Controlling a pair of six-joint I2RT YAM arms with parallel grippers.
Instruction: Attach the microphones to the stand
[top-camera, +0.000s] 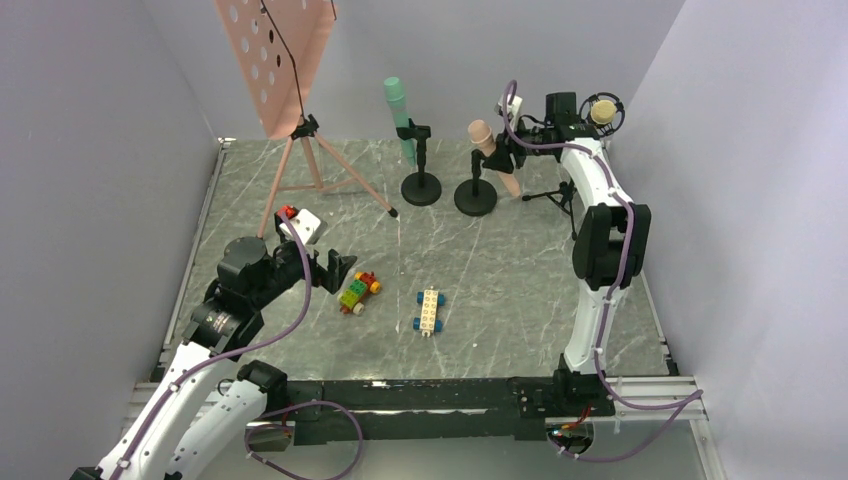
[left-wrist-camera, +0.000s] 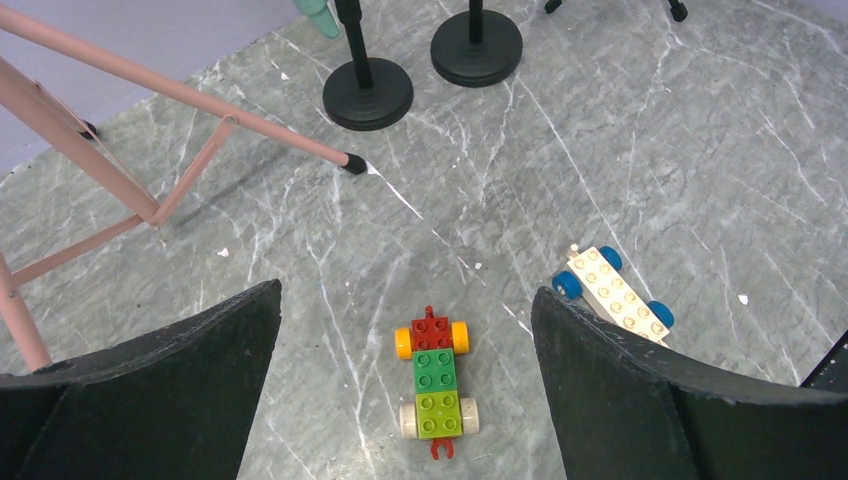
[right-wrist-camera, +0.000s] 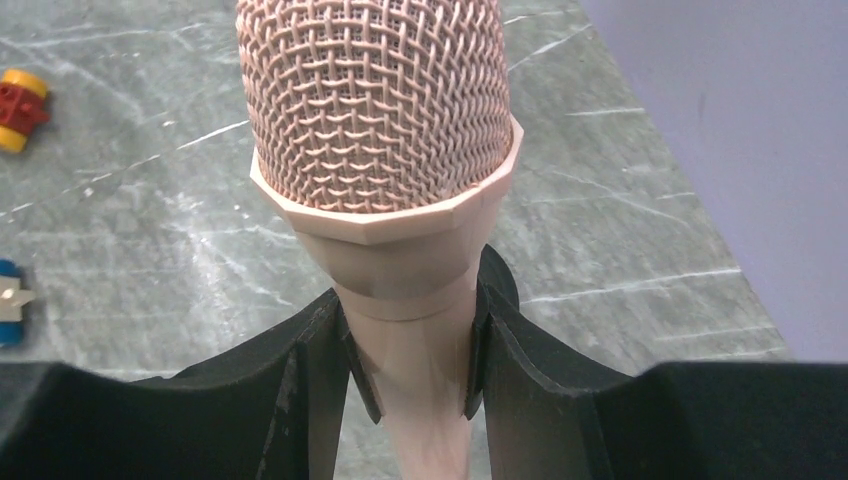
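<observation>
The right tool (right-wrist-camera: 415, 300) is clenched on the pink mic (right-wrist-camera: 375, 100). Its fingers (right-wrist-camera: 320, 350) pinch the shaft just under the mesh head, and we judge this leaves the lower handle free for a clip. From above, that mic hangs tilted with its head up and toward the back left. It is over the right stand (top-camera: 475, 197), near the back edge of the bench (top-camera: 520, 270). We cannot tell whether the handle sits in the clip or only lies against it.

The green mic (top-camera: 400, 118) stands head-up in the clip of the left stand (top-camera: 421, 187), just beside the right one. The tan mic (top-camera: 602, 111) shows in a ring mount toward the back right corner, above a small tripod (top-camera: 560, 195). How firmly it is seated we cannot see.

The left tool (left-wrist-camera: 406, 290) is released, jaws wide, well above the near left part of the bench. The green car (left-wrist-camera: 435, 385) lies below it and the white car (left-wrist-camera: 615, 290) to its right. We take it as waiting out of the way, since no mic lies there.

Room is tight at the back. The two round bases sit close together, the tripod's legs spread just to their right, and the right wall is near the arm. One leg of the music stand (top-camera: 275, 60) reaches toward the left stand's base. Between the bases and the cars the bench is bare, and we judge that the easiest way to draw back.
</observation>
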